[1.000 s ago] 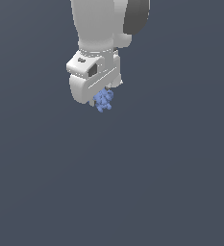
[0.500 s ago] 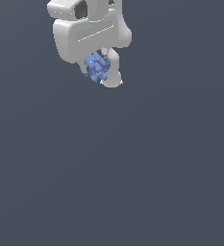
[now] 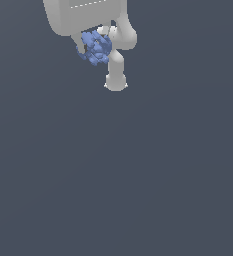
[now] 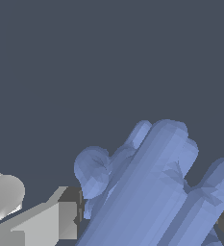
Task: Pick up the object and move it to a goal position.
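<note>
Claw clamping object, wrist view revealing finger

We find the end effector at the top of the exterior view, left of centre, with the object held between its fingers. The arm's links sit just to the exterior view's right of the object.

I see the object near the top of the exterior view, a small periwinkle-blue lump of stubby, faceted spikes. It sits off the ground, tucked just under the white body above it. On my wrist view the object looms large, its rounded prongs fanning out, pressed between the grey fingers.
</note>
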Controlling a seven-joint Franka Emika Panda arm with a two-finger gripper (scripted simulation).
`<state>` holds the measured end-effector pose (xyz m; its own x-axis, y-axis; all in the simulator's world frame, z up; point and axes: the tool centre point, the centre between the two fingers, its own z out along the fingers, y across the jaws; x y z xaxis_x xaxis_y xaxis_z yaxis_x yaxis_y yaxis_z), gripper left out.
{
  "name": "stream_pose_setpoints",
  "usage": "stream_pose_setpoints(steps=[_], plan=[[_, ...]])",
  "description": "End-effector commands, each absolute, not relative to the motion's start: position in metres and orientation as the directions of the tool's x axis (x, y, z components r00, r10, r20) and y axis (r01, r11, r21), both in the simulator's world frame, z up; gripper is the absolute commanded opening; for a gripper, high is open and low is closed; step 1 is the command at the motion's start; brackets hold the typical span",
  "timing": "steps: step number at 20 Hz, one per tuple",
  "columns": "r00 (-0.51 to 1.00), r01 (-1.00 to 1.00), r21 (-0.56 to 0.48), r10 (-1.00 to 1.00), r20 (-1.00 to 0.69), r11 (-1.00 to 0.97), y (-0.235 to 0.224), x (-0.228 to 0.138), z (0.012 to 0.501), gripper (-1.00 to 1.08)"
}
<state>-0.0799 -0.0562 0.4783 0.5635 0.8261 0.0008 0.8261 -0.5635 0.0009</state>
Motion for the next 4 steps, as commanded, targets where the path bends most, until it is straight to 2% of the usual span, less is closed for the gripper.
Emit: stream_pose_setpoints(steps=[1,4], plan=[[0.563,0.826,0.000,0.826,0.000,-0.563,-0.0570,-0.0807,0.4841,-1.00],[0.563,0.826,0.000,0.826,0.000,-0.563,-0.0573,-0.0807,0.4860,-1.00]])
